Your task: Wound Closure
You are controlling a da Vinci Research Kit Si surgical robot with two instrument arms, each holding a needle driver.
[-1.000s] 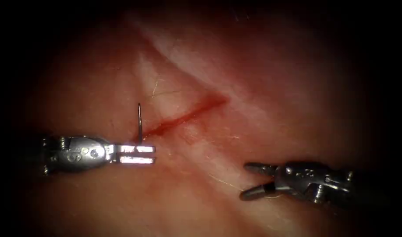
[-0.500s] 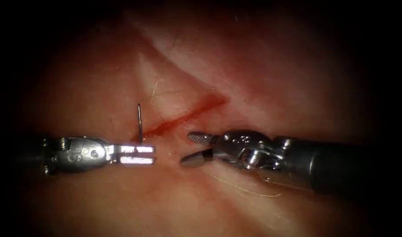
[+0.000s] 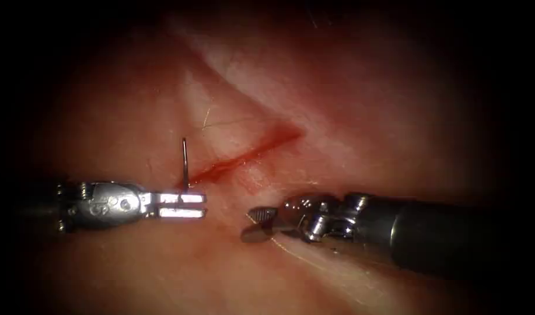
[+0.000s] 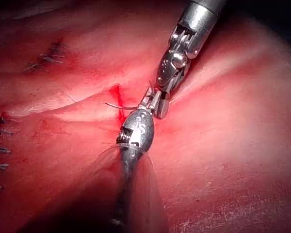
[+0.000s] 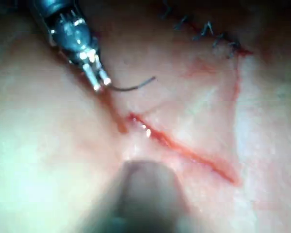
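Pink, glistening tissue lies under both tools, with the cut running as a thin red line slantwise across it, red fluid pooled along its lower left end. At that end sits the left gripper, closed on the needle. It grips the needle near one end of its curve, and the rest of the curve rises free of the tissue to the left of the cut (in the right wrist view the needle arcs away from the left gripper in open air, not buried in the tissue). The right gripper lies just right of the cut's lower end, near the left one but apart from it, jaws slightly parted with a pale thread between them. The rest of the thread lies on the tissue below the right gripper's shaft. In the left wrist view the two grippers nearly meet by the cut, and dark stitches show on other closed cuts.
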